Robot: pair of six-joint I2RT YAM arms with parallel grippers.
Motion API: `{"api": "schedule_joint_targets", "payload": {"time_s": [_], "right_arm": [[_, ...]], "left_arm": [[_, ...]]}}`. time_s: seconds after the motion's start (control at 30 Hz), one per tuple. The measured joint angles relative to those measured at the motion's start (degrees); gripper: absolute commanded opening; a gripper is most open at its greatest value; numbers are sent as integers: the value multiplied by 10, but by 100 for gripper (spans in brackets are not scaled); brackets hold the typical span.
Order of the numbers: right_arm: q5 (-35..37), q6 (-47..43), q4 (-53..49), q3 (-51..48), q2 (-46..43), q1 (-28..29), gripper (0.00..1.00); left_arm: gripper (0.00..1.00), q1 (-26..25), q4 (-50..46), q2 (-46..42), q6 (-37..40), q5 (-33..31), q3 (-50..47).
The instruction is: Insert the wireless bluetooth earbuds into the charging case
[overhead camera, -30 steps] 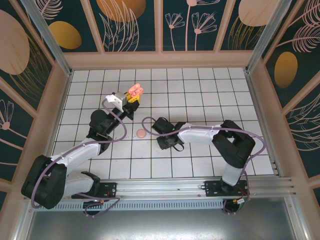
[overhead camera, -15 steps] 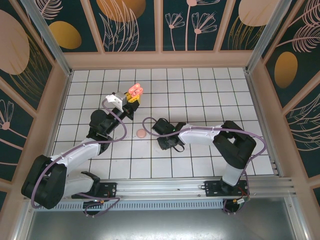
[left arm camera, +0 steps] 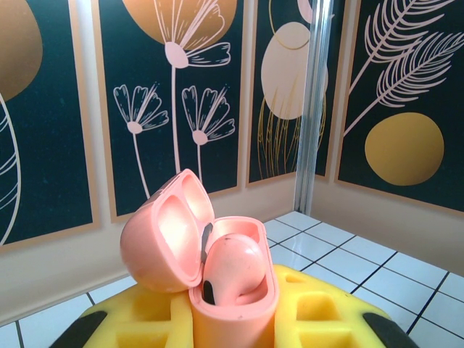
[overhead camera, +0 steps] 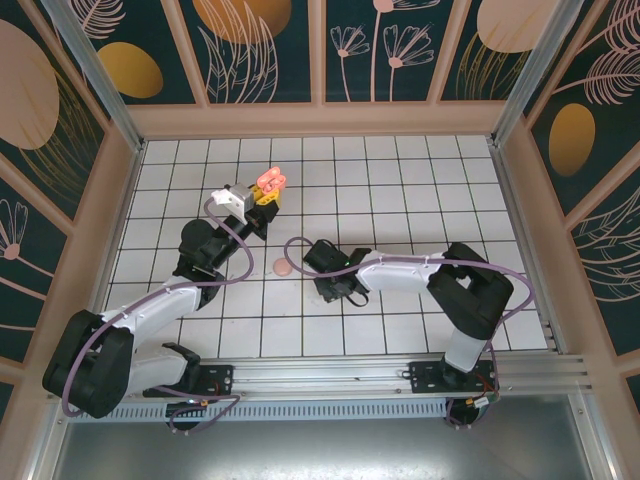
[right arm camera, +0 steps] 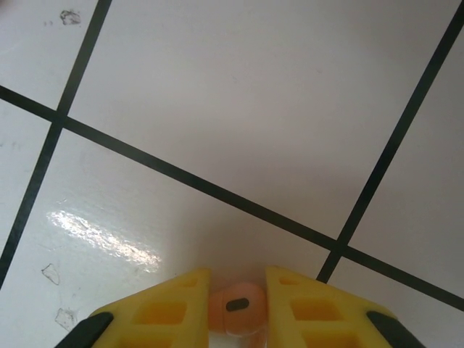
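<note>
Between the left jaws, the coral-pink charging case [left arm camera: 235,319] is sitting clamped tight, with its lid hanging open and one earbud [left arm camera: 235,264] resting inside. Well apart from the case, nearer the arm bases, the right jaws are pinching narrow on a second coral-pink earbud [right arm camera: 238,304] lying on the tiled surface [right arm camera: 254,109].

A glossy coral-pink plastic charging case [left arm camera: 233,319] stands upright, its rounded hinged lid swung open to the left, clamped in the left tool [left arm camera: 232,328]. One coral-pink earbud [left arm camera: 230,272] sits inside it. A second coral-pink earbud [right arm camera: 235,306] is pinched in the right tool [right arm camera: 238,310], just above the white tiled counter [right arm camera: 217,109].
</note>
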Motion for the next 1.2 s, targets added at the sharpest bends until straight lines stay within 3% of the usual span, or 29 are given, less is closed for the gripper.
{"api": "schedule_joint_targets", "payload": {"time_s": [0.17, 0.33, 0.6, 0.87, 1.2], "right_arm": [[17, 0, -15, 0, -29, -2, 21], [44, -7, -36, 31, -130, -14, 21], [66, -98, 62, 155, -274, -39, 23], [-36, -140, 174, 161, -287, -109, 23], [-151, -124, 247, 109, -287, -129, 23]], "left_arm": [[0, 0, 0, 0, 0, 2, 0], [0, 0, -8, 0, 0, 18, 0], [0, 3, -7, 1, 5, 124, 0], [0, 2, -9, 37, 2, 240, 47], [0, -11, -9, 71, -3, 289, 94]]}}
